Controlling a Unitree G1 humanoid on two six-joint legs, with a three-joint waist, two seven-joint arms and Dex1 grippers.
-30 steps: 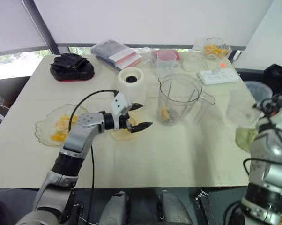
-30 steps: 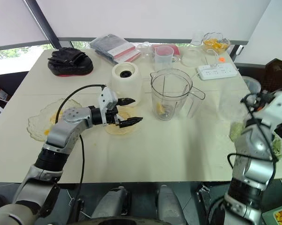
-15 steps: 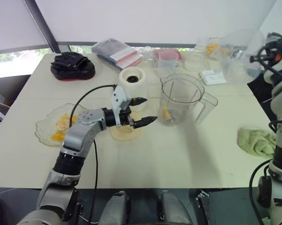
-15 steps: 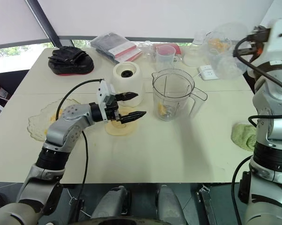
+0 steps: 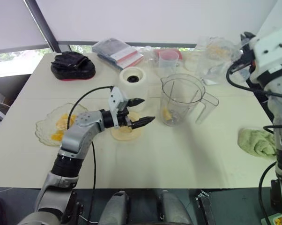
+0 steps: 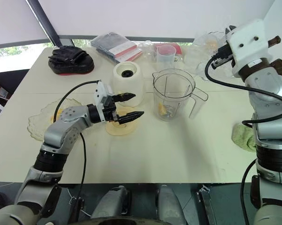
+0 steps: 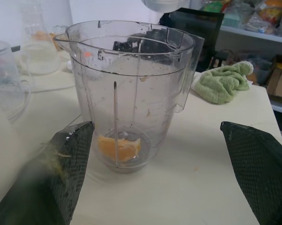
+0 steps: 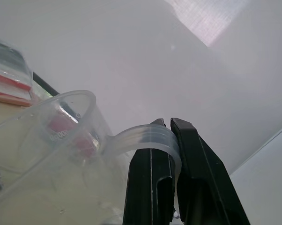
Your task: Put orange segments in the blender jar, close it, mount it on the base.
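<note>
One orange segment (image 7: 120,147) in the ribbed clear jar (image 7: 131,84); left hand (image 5: 147,109) spread, right hand (image 8: 166,123) pinching a translucent jug's handle (image 8: 47,140).

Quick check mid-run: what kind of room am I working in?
Probably a lab or office test room, not a home kitchen: a plain work table beside a window with a roller blind, cluttered storage shelves nearby, and the blender jar and base set out on it.
</note>
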